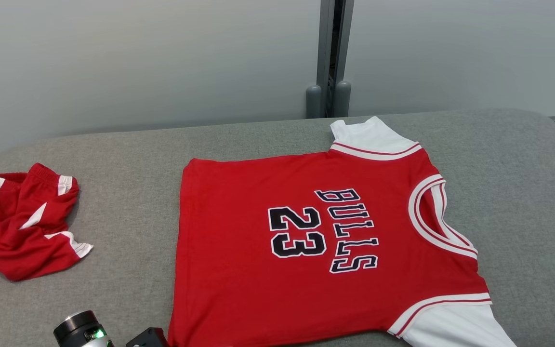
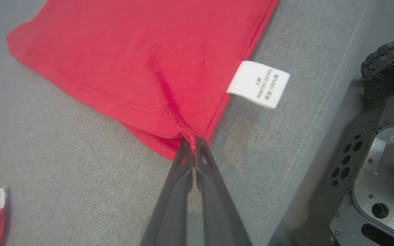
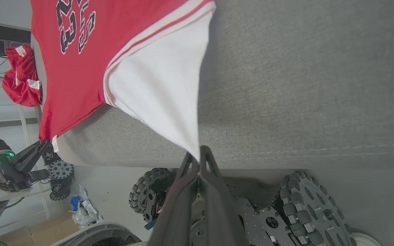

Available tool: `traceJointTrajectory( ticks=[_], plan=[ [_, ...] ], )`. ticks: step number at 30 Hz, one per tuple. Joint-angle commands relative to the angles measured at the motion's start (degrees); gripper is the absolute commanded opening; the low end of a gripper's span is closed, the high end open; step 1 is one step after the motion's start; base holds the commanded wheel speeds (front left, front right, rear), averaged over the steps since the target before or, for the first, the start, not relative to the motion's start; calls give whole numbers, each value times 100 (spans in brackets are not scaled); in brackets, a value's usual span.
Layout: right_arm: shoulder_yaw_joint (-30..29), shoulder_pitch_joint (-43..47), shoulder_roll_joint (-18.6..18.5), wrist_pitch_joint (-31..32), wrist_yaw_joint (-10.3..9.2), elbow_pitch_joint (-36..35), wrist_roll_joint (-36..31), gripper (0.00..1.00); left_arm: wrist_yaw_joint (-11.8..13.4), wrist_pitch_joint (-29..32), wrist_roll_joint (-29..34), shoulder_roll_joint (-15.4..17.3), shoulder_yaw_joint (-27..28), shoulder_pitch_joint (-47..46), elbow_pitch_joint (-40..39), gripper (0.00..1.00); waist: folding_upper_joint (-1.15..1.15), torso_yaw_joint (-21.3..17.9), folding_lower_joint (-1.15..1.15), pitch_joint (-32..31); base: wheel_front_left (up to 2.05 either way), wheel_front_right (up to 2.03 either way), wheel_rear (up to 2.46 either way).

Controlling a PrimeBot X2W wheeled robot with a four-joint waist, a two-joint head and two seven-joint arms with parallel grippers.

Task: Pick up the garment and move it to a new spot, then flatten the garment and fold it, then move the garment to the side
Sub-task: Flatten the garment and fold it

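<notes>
Garment [image 1: 306, 250], a red jersey with white sleeves, lies spread flat, print up, at the centre of the grey table [image 1: 128, 159]. Left tool [image 2: 193, 143] is clamped on its hem corner, near the white label [image 2: 258, 84]. Right tool [image 3: 197, 155] is clamped on a white sleeve tip. Crumpled red shorts [image 1: 22, 226] lie well apart, at the table's left.

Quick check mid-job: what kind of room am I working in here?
Probably a robotics lab or test room, not a home: a grey fabric-topped table against plain partition panels, with a cardboard box and loose clutter on the floor.
</notes>
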Motion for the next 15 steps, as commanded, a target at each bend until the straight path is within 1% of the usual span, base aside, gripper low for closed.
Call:
traceJointTrajectory(
  ticks=[1,5,9,15],
  plan=[
    [-44,60,-98,-93,1,-124,58,0,0,32,-60,82,12,66,-69,0,0,13,0,27,0,0,0],
    [-33,46,-128,-230,1,-259,105,0,23,42,-248,56,95,90,-161,0,0,23,0,73,0,0,0],
    [-19,-91,-132,-437,1,-391,130,0,72,-1,-682,1,319,91,-237,0,0,18,0,124,0,0,0],
    [-19,-376,-62,-772,1,-349,153,0,136,63,-1468,-63,696,102,-323,0,0,-1,0,191,0,0,0]
  ],
)
